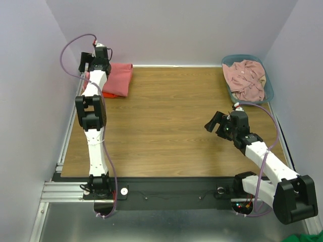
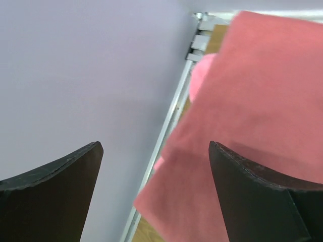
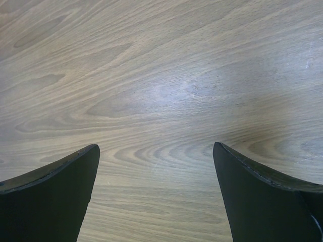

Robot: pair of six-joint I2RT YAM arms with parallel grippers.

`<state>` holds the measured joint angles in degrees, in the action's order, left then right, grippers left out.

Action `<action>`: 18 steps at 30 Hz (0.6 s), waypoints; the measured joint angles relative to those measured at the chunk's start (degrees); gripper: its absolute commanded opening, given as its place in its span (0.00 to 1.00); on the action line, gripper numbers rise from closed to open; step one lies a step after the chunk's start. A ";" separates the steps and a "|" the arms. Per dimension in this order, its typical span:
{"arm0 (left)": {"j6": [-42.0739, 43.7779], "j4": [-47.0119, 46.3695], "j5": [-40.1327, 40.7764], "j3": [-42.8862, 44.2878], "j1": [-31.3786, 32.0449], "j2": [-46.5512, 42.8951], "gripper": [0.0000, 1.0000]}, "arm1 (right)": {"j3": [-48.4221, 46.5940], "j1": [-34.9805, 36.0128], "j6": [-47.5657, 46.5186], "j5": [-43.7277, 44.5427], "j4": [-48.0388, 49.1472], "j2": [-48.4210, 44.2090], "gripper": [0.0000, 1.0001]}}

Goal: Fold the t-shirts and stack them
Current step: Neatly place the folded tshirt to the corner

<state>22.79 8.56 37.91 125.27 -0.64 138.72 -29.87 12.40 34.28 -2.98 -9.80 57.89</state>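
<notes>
A folded coral-red t-shirt lies on top of a stack at the table's far left corner, with an orange t-shirt's edge showing under it. In the left wrist view the coral-red shirt fills the right side and a bright pink edge peeks out. My left gripper is open and empty, just above the stack's left edge by the wall. A pale dusty-pink t-shirt lies crumpled in the blue-grey basket. My right gripper is open and empty over bare wood.
Lilac walls close the table on the left, back and right. A metal rail runs along the left edge next to the stack. The basket stands in the far right corner. The right wrist view shows only wooden tabletop.
</notes>
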 measured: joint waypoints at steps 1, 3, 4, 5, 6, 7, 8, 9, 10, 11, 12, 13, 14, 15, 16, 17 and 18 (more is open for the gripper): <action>-1.44 0.81 0.20 1.09 -0.44 0.00 0.98 | 0.00 0.00 0.00 0.00 -0.02 -0.02 1.00; -4.35 1.57 0.15 3.32 -1.03 -0.26 0.98 | 0.00 0.00 0.00 -0.07 -0.04 -0.22 1.00; -5.60 1.81 -0.13 3.50 -1.18 -0.63 0.98 | 0.00 0.00 0.00 -0.13 -0.13 -0.61 1.00; -7.28 2.69 -0.48 3.50 -1.29 -1.60 0.98 | 0.00 0.00 0.00 -0.15 -0.22 -0.92 1.00; -9.90 4.17 -1.66 3.50 -1.29 -3.15 0.98 | 0.00 0.00 0.00 -0.17 -0.46 -1.90 1.00; -10.99 5.25 -2.54 3.50 -1.29 -4.33 0.98 | 0.00 0.00 0.00 -0.20 -0.61 -2.58 1.00; -14.08 6.60 -4.48 3.06 -1.22 -6.38 0.98 | 0.00 0.00 0.00 -0.13 -0.96 -3.58 1.00; -16.92 7.67 -6.47 2.05 -1.11 -8.83 0.98 | 0.00 0.00 0.00 -0.04 -1.38 -4.57 1.00; -19.28 8.57 -8.31 0.83 -1.03 -11.39 0.99 | 0.00 0.00 0.07 0.11 -1.81 -5.73 1.00; -21.79 9.01 -9.88 -0.66 -0.92 -13.79 0.98 | 0.00 0.00 0.17 0.26 -2.14 -6.54 1.00; -24.85 9.86 -12.39 -2.49 -0.74 -17.46 0.99 | 0.00 0.00 0.28 0.52 -2.64 -7.63 1.00; -27.89 10.64 -15.78 -4.35 -0.57 -20.90 0.99 | 0.00 0.00 0.50 0.79 -3.19 -8.55 1.00; -30.08 10.38 -18.21 -7.06 -0.37 -24.83 0.98 | 0.00 0.00 0.68 0.98 -3.85 -9.46 1.00; -33.11 10.27 -20.46 -10.14 0.09 -28.65 0.98 | 0.00 0.00 0.90 1.09 -4.31 -10.03 1.00; -35.65 8.74 -21.68 -15.21 0.96 -33.75 0.98 | 0.04 0.00 1.18 1.44 -4.98 -11.02 1.00; -37.99 7.76 -22.51 -20.46 1.86 -38.07 0.99 | 0.17 0.00 1.36 1.86 -5.46 -11.80 1.00; -39.82 7.34 -22.64 -26.40 4.11 -43.41 0.98 | 0.44 0.00 1.55 2.21 -5.84 -12.90 1.00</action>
<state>-17.04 15.90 15.27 98.87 3.46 95.31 -29.43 12.40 35.83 -0.78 -15.64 44.99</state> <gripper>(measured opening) 0.985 0.998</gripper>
